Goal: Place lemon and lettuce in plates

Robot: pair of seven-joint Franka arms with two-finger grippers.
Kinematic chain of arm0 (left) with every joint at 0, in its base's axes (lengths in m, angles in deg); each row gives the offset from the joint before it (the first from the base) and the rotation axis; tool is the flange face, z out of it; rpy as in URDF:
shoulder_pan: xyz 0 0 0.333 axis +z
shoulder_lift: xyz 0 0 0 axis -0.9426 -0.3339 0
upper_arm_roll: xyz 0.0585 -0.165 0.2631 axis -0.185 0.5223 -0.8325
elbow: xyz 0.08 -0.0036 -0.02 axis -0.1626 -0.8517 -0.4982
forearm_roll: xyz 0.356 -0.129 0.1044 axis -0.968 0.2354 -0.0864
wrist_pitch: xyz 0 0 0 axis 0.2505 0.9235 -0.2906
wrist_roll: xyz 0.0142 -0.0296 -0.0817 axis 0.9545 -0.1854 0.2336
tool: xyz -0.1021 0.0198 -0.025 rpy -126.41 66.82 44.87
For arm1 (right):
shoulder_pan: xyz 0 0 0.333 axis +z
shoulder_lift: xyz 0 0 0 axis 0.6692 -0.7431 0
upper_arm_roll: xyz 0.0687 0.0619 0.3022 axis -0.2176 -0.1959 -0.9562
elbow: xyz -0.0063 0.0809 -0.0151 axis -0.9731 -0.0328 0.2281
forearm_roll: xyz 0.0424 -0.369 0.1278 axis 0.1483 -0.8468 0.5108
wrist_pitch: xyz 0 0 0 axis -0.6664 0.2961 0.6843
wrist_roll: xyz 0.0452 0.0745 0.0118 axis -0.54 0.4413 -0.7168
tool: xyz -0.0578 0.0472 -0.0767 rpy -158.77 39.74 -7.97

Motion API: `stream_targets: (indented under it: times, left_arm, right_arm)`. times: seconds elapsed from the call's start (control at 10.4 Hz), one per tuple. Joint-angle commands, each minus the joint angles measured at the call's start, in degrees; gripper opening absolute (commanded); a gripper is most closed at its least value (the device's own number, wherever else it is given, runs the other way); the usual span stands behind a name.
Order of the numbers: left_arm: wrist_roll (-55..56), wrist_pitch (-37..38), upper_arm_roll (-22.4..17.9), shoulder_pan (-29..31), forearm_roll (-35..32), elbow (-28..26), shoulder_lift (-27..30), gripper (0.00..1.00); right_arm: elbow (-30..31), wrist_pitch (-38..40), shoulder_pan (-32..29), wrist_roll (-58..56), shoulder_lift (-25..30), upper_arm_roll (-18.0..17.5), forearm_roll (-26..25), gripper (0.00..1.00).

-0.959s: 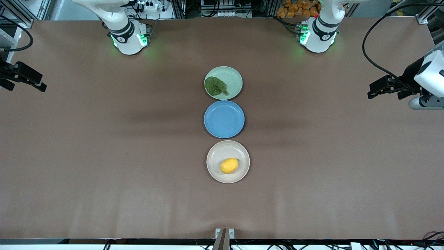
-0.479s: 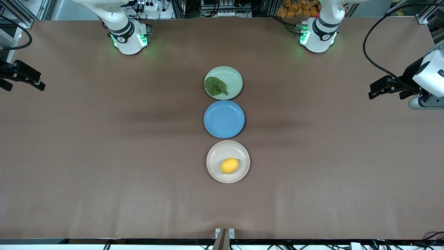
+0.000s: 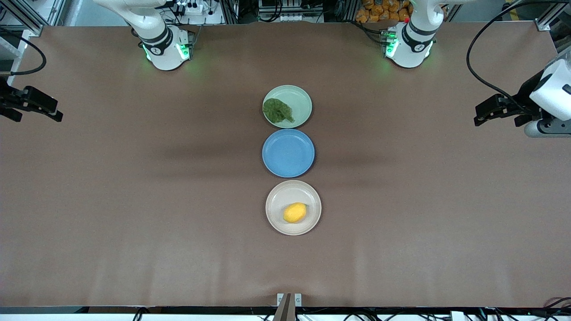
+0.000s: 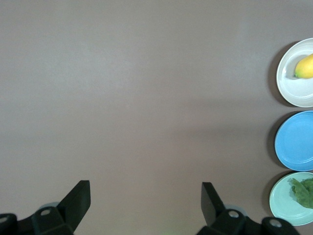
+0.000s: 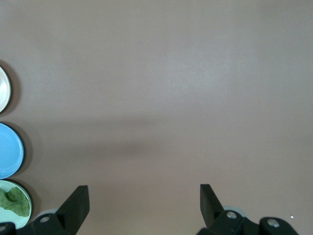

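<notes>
The lemon (image 3: 295, 212) lies in the beige-cream plate (image 3: 279, 198), the plate nearest the front camera. The lettuce (image 3: 277, 110) lies in the pale mint green plate (image 3: 299, 100), nearest the robots' bases. Both show in the left wrist view, the lemon (image 4: 305, 67) and the lettuce (image 4: 304, 191). My left gripper (image 3: 482, 114) is open and empty, up over the left arm's end of the table (image 4: 145, 188). My right gripper (image 3: 53, 111) is open and empty over the right arm's end (image 5: 144, 191). Both arms wait, far from the plates.
A blue round plate (image 3: 288, 153) sits empty between the two plates, the three in a line along the table's middle. Brown table surface (image 3: 134, 200) spreads to both sides.
My right gripper has shifted a little toward the table's middle. My left arm has drifted slightly upward. The lemon, lettuce and plates have not moved.
</notes>
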Motion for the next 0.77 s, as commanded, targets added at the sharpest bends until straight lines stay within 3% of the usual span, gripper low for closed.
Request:
stream_targets:
  times: [0.0,0.67]
  left_arm:
    - [-0.04,1.32,0.61,-0.11,-1.51,0.70,0.46,1.00]
    - [0.05,1.23,0.96,0.59,-1.24,0.61,0.02,1.00]
  right_arm:
    - [0.78,-0.59,-0.87,-1.10,0.54,-0.42,-0.29,1.00]
    - [0.87,-0.33,-0.87,-1.10,0.97,-0.24,-0.37,1.00]
